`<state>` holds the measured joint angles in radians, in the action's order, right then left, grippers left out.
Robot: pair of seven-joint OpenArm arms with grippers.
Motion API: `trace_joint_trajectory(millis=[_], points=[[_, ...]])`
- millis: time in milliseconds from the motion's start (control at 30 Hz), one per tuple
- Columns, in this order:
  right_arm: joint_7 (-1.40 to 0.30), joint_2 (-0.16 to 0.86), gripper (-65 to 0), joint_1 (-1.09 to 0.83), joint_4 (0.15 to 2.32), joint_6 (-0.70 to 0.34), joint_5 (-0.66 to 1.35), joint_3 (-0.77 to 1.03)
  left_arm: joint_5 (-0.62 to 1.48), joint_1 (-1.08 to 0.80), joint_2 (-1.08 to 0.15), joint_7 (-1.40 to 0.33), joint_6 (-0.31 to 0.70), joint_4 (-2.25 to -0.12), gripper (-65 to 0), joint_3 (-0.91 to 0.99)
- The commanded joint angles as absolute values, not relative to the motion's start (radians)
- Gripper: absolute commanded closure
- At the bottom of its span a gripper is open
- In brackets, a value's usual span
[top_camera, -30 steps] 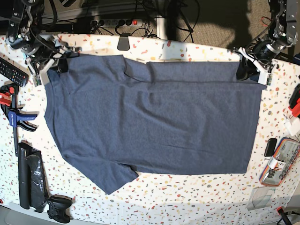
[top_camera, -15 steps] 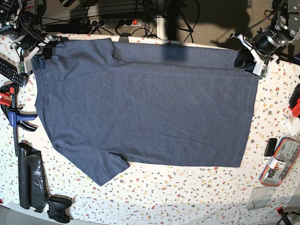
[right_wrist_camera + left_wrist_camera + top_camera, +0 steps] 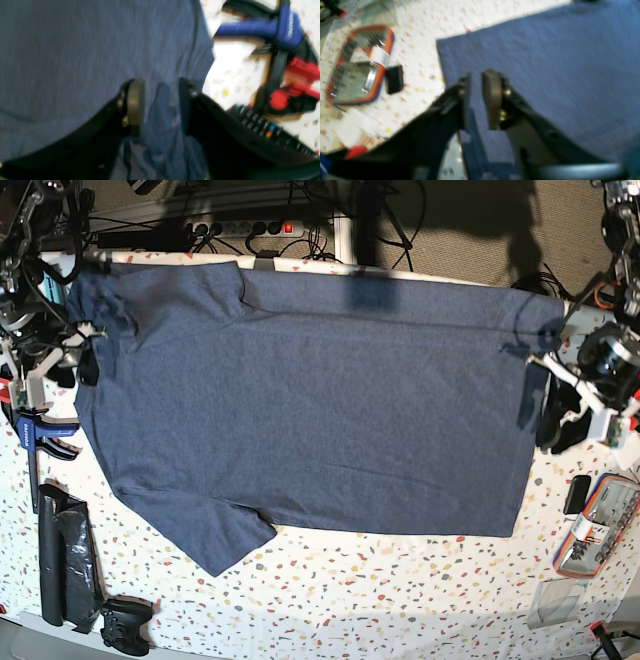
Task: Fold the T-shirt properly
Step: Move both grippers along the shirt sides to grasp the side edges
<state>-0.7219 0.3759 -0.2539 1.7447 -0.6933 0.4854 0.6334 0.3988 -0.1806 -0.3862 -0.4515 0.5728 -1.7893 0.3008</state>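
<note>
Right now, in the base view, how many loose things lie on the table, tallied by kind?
T-shirt: 1
Bar clamp: 1
Black bag: 1
Game controller: 1
Orange-rimmed parts case: 1
Small black box: 1
Clear plastic bag: 1
Total: at least 7

Left hand (image 3: 476,98): jaws parted by a narrow gap, nothing clamped between the pads, hovering at the right side of the scene with the arm reaching in from the far right corner. Right hand (image 3: 161,110): jaws set wider apart, also gripping nothing, hovering at the left edge of the scene, its arm coming down from the far left corner.
</note>
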Motion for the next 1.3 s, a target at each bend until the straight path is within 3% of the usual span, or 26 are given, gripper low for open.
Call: trace_joint_trajectory(millis=[0,333,567,800,933,1267], points=[[-0.709,0.393,-26.5,-0.24,1.761,-0.698,0.5,0.641,0.413,-0.142,-0.397,-0.416,0.564,-1.782,-17.7,0.306],[-0.723,0.393,-26.7,-0.232,1.761,-0.698,0.561,0.641,0.427,0.278,-0.396,-0.38,0.558,-1.25,-18.1,0.211],[-0.781,0.393,-26.7,-0.233,1.761,-0.698,0.561,0.641,0.31,0.651,-0.396,-0.336,0.525,-0.703,-18.1,0.026],[-0.814,0.393,-26.6,-0.233,1.761,-0.698,0.562,0.641,0.21,0.902,-0.395,-0.218,0.521,-0.186,-18.1,0.01],[-0.812,0.393,-26.6,-0.233,1.761,-0.698,0.562,0.641,0.14,0.916,-0.376,-0.14,0.525,-0.081,-18.1,0.01],[-0.827,0.393,-26.6,-0.233,1.761,-0.698,0.561,0.641,0.093,0.892,-0.294,-0.119,0.505,-0.076,-18.1,0.01]])
